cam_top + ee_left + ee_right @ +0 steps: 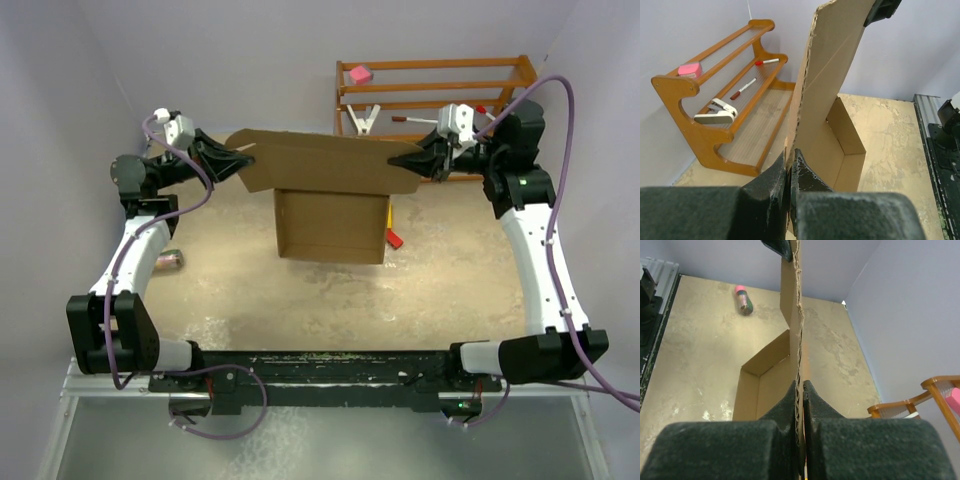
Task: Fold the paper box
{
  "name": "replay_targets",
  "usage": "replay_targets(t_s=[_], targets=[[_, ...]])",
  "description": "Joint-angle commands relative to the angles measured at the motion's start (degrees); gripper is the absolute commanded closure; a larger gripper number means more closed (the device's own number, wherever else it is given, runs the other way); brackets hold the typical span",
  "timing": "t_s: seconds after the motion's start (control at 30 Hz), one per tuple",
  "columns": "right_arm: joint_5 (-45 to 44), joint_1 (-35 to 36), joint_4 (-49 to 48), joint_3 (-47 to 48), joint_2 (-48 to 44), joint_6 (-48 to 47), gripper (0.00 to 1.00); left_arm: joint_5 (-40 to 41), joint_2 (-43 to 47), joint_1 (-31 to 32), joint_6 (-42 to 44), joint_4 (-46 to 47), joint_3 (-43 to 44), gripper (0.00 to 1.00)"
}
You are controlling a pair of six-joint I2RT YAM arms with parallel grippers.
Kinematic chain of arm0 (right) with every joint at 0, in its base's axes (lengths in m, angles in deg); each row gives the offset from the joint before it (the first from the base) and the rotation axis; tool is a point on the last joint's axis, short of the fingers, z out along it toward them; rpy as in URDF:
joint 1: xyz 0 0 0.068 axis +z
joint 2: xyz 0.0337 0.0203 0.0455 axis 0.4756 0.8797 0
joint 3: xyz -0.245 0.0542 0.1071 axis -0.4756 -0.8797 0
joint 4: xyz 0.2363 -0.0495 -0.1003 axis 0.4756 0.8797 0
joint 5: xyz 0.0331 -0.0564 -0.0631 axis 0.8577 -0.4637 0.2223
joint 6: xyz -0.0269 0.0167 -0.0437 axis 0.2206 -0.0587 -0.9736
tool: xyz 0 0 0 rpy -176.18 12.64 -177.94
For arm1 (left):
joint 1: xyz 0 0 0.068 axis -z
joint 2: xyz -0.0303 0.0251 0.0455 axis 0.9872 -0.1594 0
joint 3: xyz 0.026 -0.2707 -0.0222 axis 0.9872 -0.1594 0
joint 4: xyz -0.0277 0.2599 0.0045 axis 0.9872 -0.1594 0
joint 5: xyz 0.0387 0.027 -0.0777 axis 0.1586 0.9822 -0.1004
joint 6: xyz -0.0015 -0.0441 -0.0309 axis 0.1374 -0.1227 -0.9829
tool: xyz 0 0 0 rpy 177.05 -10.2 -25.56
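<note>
- Roughly at the middle of the table [300, 300], toward its far side, sits the paper box [330, 225]: a shallow brown tray resting on the sandy surface, with one wide flap raised above its far wall.
- That flap stands close to upright, and its two outer ends stick out past the tray on either side.
- At the flap's left end, the left gripper [243, 160] has its fingers clenched on the cardboard edge; the left wrist view shows the ragged edge pinched between the dark pads.
- At the opposite end, the right gripper [400, 160] is clamped on the flap in the same way, the sheet edge-on between its closed fingers [812, 400] in the right wrist view.
- Just beside the tray's right wall lies a small red object [394, 239].
- Well to the left, near the left arm, a small bottle [172, 260] lies on its side.
- Behind the box, against the far wall, stands a wooden rack [520, 75] holding a pink block [360, 73], a white clip [365, 120] and a red-tipped marker [410, 119].
</note>
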Motion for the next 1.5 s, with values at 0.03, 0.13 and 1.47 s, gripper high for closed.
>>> replay_targets(t_s=[0.03, 0.13, 1.47], targets=[[-0.98, 0.34, -3.71, -2.19, -1.46, -0.3, 1.0, 0.26, -0.76, 0.72, 1.39, -0.12, 1.26, 0.95], [-2.17, 0.34, -8.16, -4.48, -1.58, -0.3, 1.0, 0.17, -2.59, 0.7, 0.62, 0.23, 2.39, 0.95], [-6.76, 0.34, -12.41, -6.38, 1.31, -0.3, 1.0, -0.1, -17.77, 0.94, -24.31, 30.9, 5.08, 0.95]])
